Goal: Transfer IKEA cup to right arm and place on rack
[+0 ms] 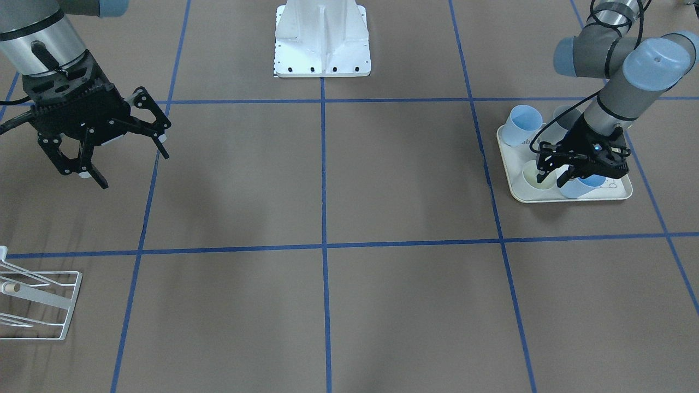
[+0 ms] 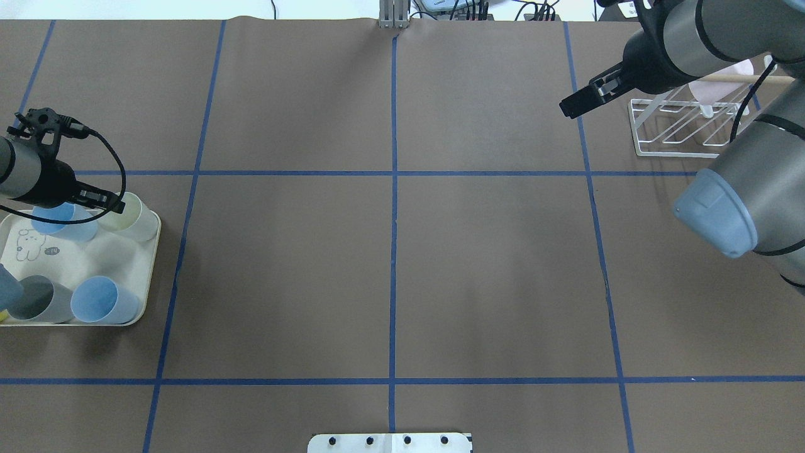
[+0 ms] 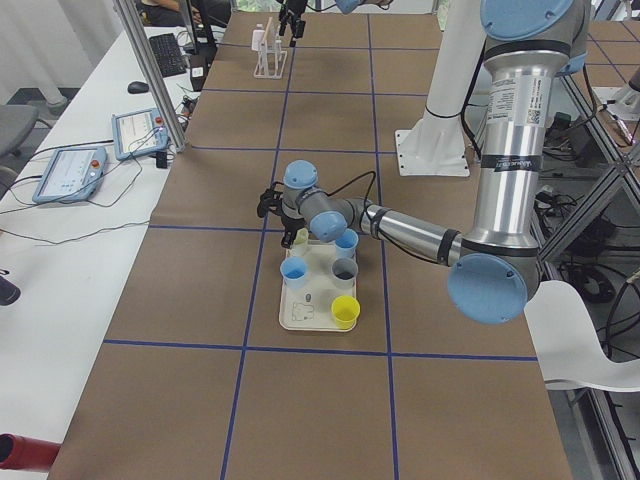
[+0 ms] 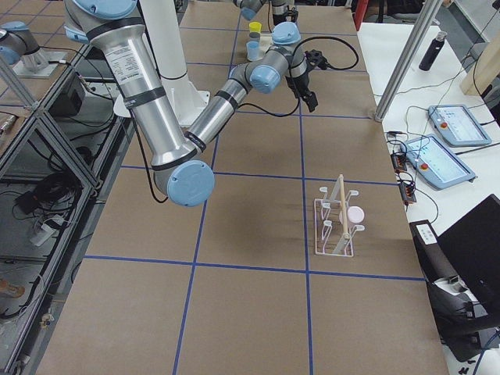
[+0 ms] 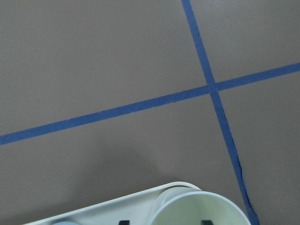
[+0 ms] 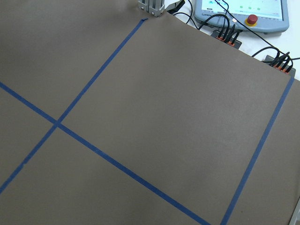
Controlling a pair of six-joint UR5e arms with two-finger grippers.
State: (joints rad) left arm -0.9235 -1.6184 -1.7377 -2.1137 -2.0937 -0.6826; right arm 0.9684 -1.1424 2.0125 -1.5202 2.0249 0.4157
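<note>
On the brown paper-covered table, seen from overhead, the cream rabbit-print tray lies at nine o'clock and carries several plastic cups. The left gripper hangs low over the tray's far corner. Its jaws are apart and seem to straddle the wall of the pale yellow-green plastic cup. That is probably the cup to hand over, and it stands on the tray ungrasped. A light-blue cup sits just beside it, so closing could nudge that neighbour or tip the pale cup by its thin rim. At two o'clock the right gripper hovers wide and empty near the white wire rack, which holds a pale pink cup. A rim pinch may swing at handover, and placing could knock the pink cup.
</note>
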